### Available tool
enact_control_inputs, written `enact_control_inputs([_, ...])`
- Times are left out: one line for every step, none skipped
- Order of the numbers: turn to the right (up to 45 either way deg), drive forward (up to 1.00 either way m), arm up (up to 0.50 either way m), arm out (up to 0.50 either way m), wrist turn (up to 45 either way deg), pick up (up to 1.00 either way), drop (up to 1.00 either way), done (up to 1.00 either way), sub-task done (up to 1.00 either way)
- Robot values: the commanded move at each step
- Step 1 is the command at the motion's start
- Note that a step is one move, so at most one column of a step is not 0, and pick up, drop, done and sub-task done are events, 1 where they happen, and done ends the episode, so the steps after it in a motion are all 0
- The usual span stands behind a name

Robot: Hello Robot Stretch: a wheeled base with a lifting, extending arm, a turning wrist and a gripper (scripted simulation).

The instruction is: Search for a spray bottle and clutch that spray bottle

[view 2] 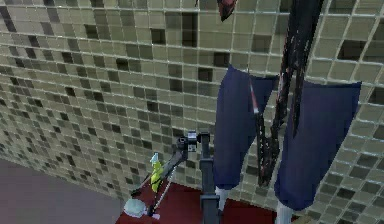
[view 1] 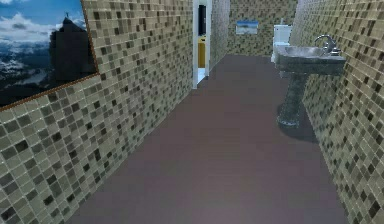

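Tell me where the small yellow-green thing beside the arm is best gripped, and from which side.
Probably its narrow middle: the yellow-green thing looks slim and upright, taller than wide. Come from the arm side view's right, where the end effector sits; the tiled wall lies behind it. Whether it is held cannot be told.

The forward view looked ahead, slightly down the floor [view 1: 220,140]; the arm side view closely faced the tiled wall [view 2: 80,90] at the forward view's right edge.
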Motion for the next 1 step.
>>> enact_control_inputs([0.0,0.00,0.00,0.00,45.0,0.00,0.00,0.00,0.00])
